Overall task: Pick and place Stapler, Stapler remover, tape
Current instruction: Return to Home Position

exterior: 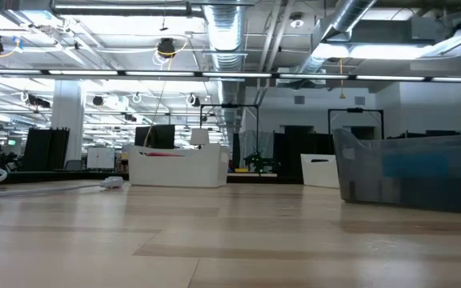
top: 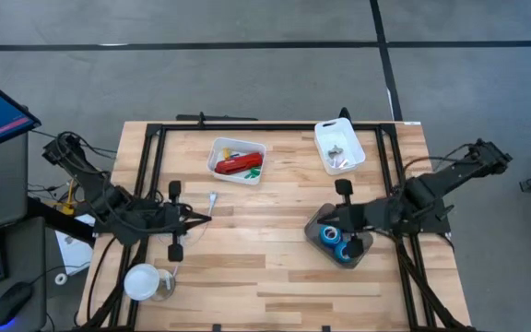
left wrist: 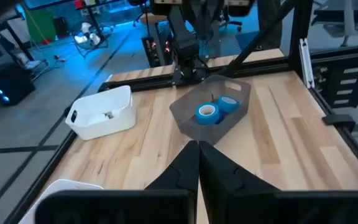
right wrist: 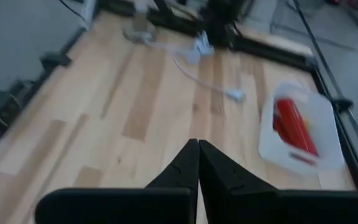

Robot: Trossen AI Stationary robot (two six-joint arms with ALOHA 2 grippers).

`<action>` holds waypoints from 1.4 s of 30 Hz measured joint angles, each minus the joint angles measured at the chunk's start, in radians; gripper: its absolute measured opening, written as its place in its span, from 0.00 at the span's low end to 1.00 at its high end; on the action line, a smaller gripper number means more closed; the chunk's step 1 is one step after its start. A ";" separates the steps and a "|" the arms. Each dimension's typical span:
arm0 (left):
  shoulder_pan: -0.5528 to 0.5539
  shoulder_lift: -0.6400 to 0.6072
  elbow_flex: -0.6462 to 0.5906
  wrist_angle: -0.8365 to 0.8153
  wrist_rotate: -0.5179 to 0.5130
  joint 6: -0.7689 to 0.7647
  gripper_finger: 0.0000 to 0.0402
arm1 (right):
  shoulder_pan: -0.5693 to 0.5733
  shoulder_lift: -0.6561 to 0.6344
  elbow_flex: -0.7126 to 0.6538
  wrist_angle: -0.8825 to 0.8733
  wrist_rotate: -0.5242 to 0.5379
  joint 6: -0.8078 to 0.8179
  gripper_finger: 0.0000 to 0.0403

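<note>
With fingers pressing shut on nothing, the left gripper point(left wrist: 197, 144) and right gripper point(right wrist: 198, 144) are hovering over the desk's halves, two blue tape rolls point(left wrist: 207, 112) are lying in the dark bin point(left wrist: 240, 92) toward the right edge, and one red stapler point(top: 238, 165) is lying in a white bin point(top: 219, 148) near the far edge.

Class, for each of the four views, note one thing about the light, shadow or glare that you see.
High view: even light, faint shadows beneath the arms on the table. Low view: the ceiling lights glare, and the tabletop carries a pale sheen. Left wrist view: blue light washes the floor beyond the table. Right wrist view: soft light, no hard shadow around the white bin holding the stapler.
</note>
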 joint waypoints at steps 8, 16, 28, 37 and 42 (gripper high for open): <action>-0.001 -0.033 -0.002 -0.032 -0.094 0.059 0.00 | -0.149 -0.101 -0.046 0.105 -0.182 -0.131 0.00; -0.043 -0.222 -0.156 -0.033 -0.145 -0.006 0.00 | -0.183 -0.260 -0.192 0.165 -0.186 -0.126 0.00; -0.080 -0.516 -0.370 0.048 -0.195 -0.017 0.00 | -0.184 -0.552 -0.310 0.173 -0.261 -0.180 0.00; -0.080 -0.512 -0.399 0.088 -0.194 -0.017 0.00 | -0.224 -0.748 -0.309 0.098 -0.295 -0.197 0.00; -0.080 -0.498 -0.399 0.107 -0.194 -0.017 0.00 | -0.258 -0.795 -0.309 0.072 -0.331 -0.192 0.00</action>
